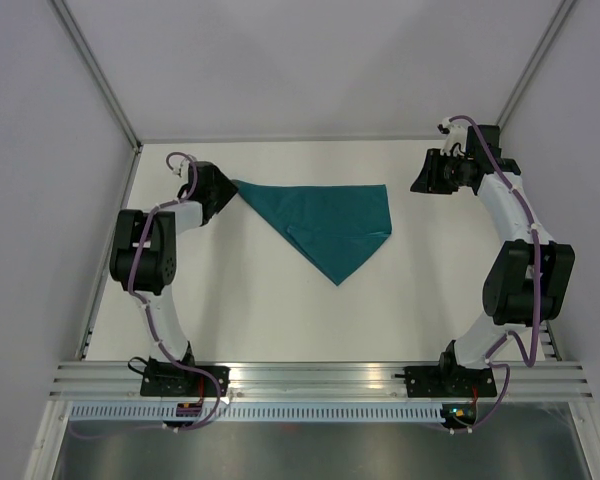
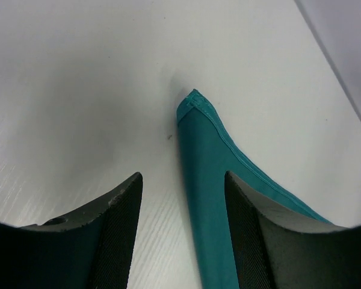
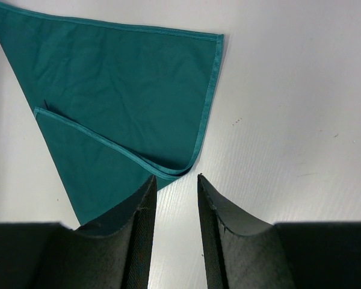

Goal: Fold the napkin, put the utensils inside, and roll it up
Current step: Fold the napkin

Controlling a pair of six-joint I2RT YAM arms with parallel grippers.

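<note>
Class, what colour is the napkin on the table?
Plain teal napkin; clearest in the right wrist view.

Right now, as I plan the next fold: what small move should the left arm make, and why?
Probably close the left fingers on the napkin: they stand open with its left corner running between them, ready for the next fold.

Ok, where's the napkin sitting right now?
In the top view the napkin lies with one corner folded over on the far half of the table, between the two arms, its left corner reaching the open left pincer.
</note>
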